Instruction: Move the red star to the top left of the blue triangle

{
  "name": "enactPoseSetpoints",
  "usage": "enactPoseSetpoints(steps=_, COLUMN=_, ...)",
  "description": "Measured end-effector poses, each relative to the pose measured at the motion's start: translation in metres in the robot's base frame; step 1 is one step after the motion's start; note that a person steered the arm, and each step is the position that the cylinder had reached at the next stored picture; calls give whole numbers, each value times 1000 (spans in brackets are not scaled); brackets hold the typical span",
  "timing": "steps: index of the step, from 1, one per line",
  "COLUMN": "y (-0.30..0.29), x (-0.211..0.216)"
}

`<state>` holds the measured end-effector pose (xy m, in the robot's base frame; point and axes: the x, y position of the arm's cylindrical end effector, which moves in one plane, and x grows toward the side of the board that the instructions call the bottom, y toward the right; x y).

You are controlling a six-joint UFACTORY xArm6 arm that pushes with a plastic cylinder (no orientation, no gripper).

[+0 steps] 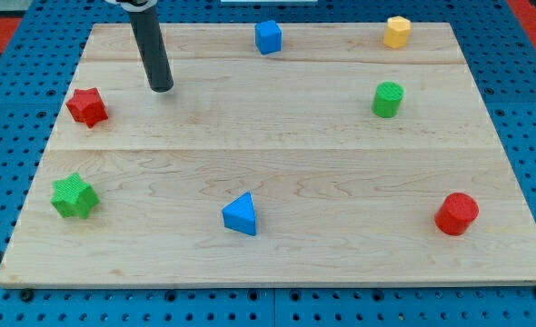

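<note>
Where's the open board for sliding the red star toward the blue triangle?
The widest bare patch is the board's middle, bordered by the red star, blue triangle, green cylinder and blue cube. My tip sits right of the star. Both the red star and the green star crowd the view's left edge.

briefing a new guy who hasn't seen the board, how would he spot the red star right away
Start at the wooden board and follow its edge on the view's left toward the top. The red star sits near that edge, above the green star and just left of my tip, with a gap between them. It is the only red block with points; the other red one, the red cylinder, is round and at the bottom right.
</note>
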<state>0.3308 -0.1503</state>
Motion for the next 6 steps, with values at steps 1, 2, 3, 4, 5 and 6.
enactPoseSetpoints(steps=1, y=10, x=25)
enactPoseSetpoints(steps=2, y=-6, x=74)
enactPoseSetpoints(steps=3, y=-26, x=73)
enactPoseSetpoints(steps=4, y=-55, x=104)
enactPoseSetpoints(steps=5, y=-109, x=113)
enactPoseSetpoints(steps=6, y=-154, x=101)
